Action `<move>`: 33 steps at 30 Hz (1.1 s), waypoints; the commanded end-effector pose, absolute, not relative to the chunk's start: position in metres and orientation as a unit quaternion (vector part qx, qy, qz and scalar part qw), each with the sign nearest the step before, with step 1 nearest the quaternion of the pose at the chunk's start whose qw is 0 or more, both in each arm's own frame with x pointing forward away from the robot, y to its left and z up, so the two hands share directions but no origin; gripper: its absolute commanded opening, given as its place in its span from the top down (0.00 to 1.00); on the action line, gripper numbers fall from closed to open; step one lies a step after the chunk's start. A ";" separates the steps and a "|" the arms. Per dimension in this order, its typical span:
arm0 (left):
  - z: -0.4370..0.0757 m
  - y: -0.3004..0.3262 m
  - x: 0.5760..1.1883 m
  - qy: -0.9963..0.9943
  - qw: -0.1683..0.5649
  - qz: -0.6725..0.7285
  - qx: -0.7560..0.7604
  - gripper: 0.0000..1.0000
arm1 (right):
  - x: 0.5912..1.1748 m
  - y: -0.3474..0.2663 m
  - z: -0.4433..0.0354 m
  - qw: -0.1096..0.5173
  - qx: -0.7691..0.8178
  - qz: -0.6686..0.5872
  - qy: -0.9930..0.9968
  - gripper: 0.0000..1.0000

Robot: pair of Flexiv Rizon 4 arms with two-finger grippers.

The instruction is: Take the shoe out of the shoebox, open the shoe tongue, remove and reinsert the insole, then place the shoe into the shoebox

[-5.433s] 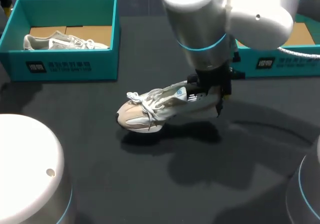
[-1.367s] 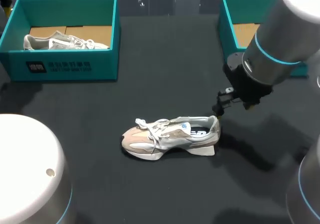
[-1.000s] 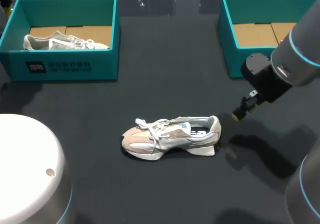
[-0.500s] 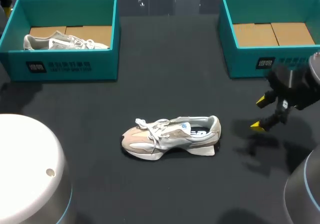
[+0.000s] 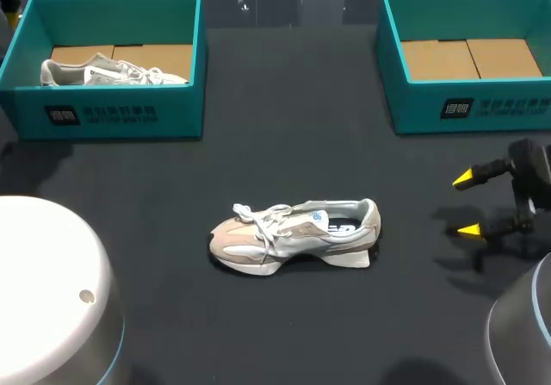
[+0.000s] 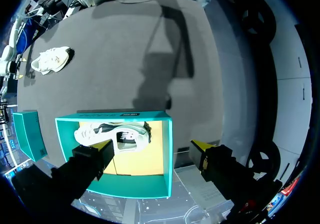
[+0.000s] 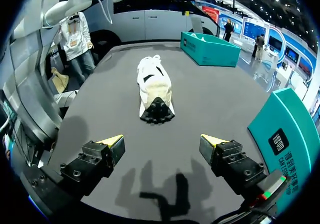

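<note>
While the shoe (image 5: 293,234) lies on open tabletop (image 5: 284,144), the right hand (image 5: 467,204) hangs spread, well apart beyond its heel.

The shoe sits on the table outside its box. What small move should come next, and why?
Probably move the right gripper toward the shoe and down onto its tongue. The shoe stands upright, heel toward the gripper, tongue not yet opened, and the fingers are open with nothing between them.
</note>
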State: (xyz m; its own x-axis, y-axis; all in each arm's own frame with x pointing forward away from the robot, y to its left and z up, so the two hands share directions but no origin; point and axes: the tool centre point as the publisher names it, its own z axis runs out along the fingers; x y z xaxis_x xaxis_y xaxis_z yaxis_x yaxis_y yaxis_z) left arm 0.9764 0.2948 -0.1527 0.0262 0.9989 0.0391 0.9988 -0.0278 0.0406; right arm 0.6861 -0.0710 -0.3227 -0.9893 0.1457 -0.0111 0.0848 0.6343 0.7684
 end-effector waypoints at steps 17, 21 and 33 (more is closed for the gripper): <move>-0.153 0.295 0.975 0.697 0.001 0.029 0.717 0.00 | 0.686 -0.089 -0.356 0.031 0.076 0.483 0.872 0.00; -0.153 0.295 0.975 0.697 0.001 0.029 0.717 0.00 | 0.685 -0.093 -0.370 0.029 0.078 0.505 0.859 0.00; -0.153 0.295 0.975 0.697 0.001 0.029 0.717 0.00 | 0.681 -0.093 -0.379 0.030 0.071 0.510 0.856 0.00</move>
State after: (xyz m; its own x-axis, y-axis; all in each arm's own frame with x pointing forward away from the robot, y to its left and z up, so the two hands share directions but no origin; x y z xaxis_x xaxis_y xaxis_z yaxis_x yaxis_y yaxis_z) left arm 0.9764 0.2948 -0.1527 0.0262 0.9989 0.0391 0.9988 -0.0278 0.0406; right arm 0.6808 -0.0931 -0.3780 -0.9881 0.1522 0.0212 0.0909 0.4681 0.8790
